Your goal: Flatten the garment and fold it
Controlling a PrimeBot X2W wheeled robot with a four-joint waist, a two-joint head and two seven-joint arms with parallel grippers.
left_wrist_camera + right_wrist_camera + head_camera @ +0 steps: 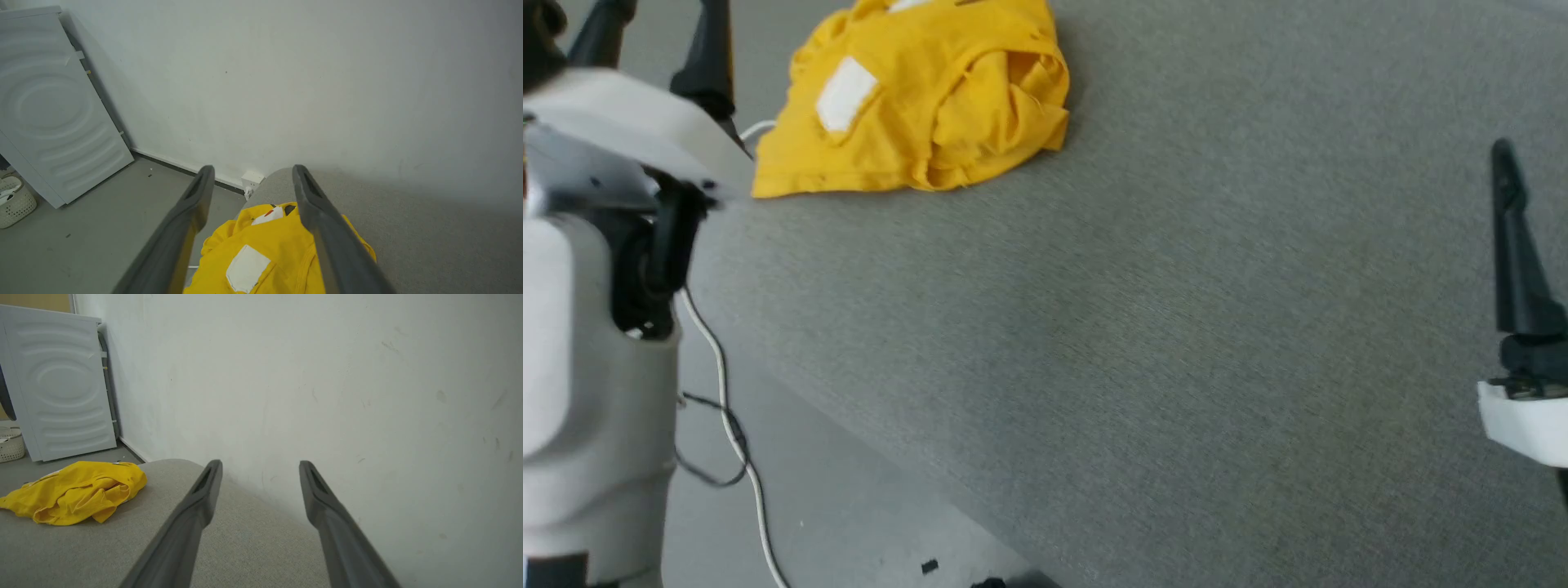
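Left forearm [580, 367] sits closest, pale housing at the lower left of the head view, white cable [723, 392] hanging beside it down to the floor [849, 506].

Left gripper [253, 169]: fingers spread wide, nothing between them, hovering over the yellow T-shirt [915, 106], not touching it as far as I can tell. Right gripper [260, 463]: also spread and empty, well apart from the shirt, over the bare grey fabric table [1176, 327].

T-shirt is a crumpled heap at the table's far-left corner, near the wall [327, 81], hem right at the left edge. Two white patches face up. The right side is bunched into thick folds. Flattening not yet started, by my read.

Watch for:
- Edge. Any pull toward the robot's left likely drags the heap off onto the floor. Draw it toward table centre first.
- Layers. Folds are stacked, so a blind pinch probably takes several plies and you lift a wad, not a hem.
- Cable. The slack loop by the left arm could snag on a long reach.
- Wall sits close behind, so there's little room for a far-side approach.
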